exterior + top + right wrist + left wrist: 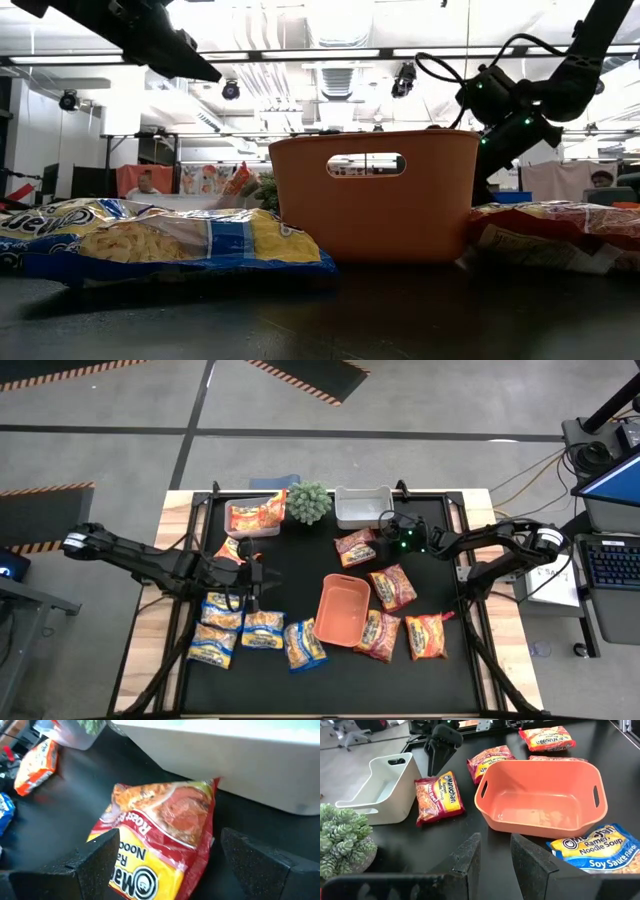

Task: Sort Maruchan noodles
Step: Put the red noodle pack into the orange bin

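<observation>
The Maruchan noodles lie about an orange tray (343, 608): yellow-and-blue packets (262, 630) at the near left, mostly dark red packets (392, 588) at the right, and one dark red packet (355, 545) flat on the table against the white bin (362, 505). My right gripper (165, 865) is open wide just over that dark red packet (160, 835), one finger on either side of its near end, and I see no contact. My left gripper (495, 857) hovers above the table left of the tray (540, 795), its fingers a narrow gap apart with nothing between them.
A clear bin (252, 517) at the far left holds orange packets. A potted plant (308, 502) stands between it and the white bin. One more orange packet (230, 550) lies by my left arm. Bare black table shows between the grippers.
</observation>
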{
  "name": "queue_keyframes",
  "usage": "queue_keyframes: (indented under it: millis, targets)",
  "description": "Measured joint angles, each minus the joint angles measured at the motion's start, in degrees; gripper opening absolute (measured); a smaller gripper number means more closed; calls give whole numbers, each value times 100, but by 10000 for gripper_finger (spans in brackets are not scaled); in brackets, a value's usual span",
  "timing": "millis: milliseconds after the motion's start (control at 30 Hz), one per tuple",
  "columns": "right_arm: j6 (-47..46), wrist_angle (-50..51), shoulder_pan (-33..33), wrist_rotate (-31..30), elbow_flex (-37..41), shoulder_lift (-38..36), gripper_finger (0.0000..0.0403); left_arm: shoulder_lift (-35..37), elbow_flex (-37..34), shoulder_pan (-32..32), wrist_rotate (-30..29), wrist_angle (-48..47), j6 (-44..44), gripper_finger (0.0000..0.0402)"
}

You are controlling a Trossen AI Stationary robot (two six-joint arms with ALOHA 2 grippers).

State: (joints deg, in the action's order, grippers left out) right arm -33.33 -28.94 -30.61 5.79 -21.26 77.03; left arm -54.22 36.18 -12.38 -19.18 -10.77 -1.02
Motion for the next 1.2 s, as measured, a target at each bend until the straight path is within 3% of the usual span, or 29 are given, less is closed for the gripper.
queue_keyframes:
  millis: [267,467,700,833,1200]
  targets:
    - [-5,-183,2,-129,4,368,336,0,0,0,2,125,-129,90]
    - [-130,-1314,24,476,-85,1259,336,0,0,0,2,128,-129,90]
    - [-26,-1404,24,519,-477,1820,323,0,0,0,2,132,-129,90]
    - [-7,-1390,22,572,-546,1812,292,-1,0,0,2,132,-129,90]
    - [-69,-1337,24,704,-546,1644,159,-1,0,0,2,228,-126,90]
